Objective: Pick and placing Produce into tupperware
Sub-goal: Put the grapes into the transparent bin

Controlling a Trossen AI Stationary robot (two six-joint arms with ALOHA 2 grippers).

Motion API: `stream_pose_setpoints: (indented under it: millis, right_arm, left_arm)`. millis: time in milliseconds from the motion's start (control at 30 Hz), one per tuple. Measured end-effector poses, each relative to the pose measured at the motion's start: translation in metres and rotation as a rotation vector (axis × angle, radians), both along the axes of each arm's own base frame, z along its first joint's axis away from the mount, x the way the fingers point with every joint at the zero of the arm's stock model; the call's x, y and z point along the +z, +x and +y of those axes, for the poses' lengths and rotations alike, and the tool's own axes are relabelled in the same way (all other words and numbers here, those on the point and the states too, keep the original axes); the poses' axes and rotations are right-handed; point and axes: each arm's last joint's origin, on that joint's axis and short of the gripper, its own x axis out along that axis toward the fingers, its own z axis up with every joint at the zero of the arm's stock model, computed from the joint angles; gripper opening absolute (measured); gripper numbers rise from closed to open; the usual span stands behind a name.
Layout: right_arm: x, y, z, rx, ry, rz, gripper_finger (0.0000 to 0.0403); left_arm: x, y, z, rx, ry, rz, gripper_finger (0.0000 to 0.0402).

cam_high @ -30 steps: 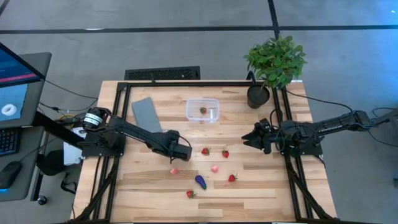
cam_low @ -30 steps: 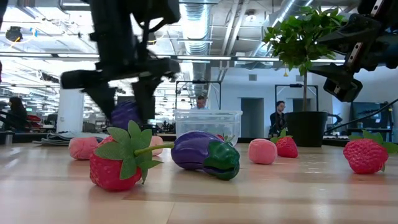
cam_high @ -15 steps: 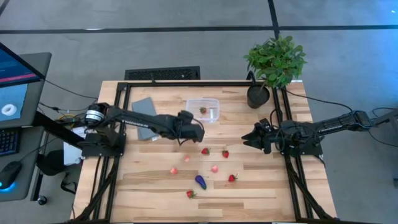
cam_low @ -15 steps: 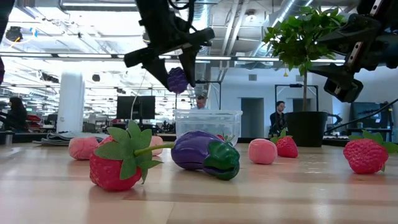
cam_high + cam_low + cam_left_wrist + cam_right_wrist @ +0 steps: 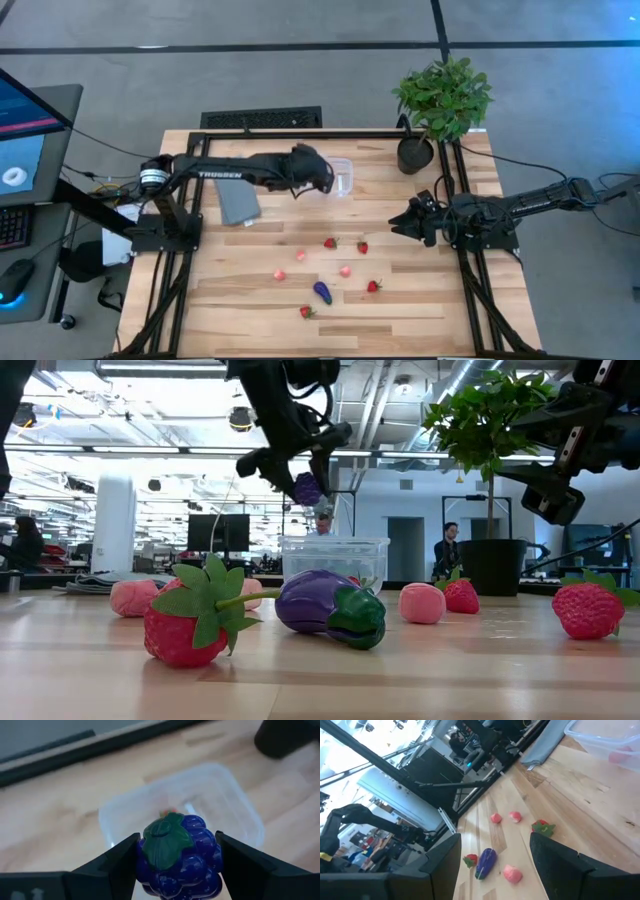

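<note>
Left gripper (image 5: 175, 857) clamped on purple grape piece (image 5: 179, 854), carried from mid-tabletop to above tupperware (image 5: 235, 805). Release pending. Right gripper (image 5: 397, 222) idle right of tupperware, jaws apart.

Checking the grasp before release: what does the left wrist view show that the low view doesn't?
Only the left wrist view: the purple grape bunch has a green leaf cap and hangs over the clear tub, a red piece inside. Only the low view: the eggplant and strawberries on the table. Both: the left gripper shut on the bunch above the tub.
</note>
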Motion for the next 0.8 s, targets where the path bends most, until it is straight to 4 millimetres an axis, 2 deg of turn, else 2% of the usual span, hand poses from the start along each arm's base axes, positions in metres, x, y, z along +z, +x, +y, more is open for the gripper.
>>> stream_pose_setpoints:
  millis: [200, 600, 800]
  right_arm:
    - [0.0, 0.0, 0.0, -0.007, 0.013, 0.002, 0.026]
    - [0.0, 0.0, -0.001, -0.031, 0.02, 0.004, 0.026]
    - [0.0, 0.0, -0.001, -0.04, 0.025, 0.004, 0.026]
  left_arm:
    - [0.005, 0.002, 0.023, -0.049, 0.037, -0.045, 0.0229]
    - [0.004, 0.0, 0.029, -0.27, 0.186, 0.138, 0.0229]
    - [-0.003, 0.0, 0.043, -0.286, 0.142, 0.133, 0.0229]
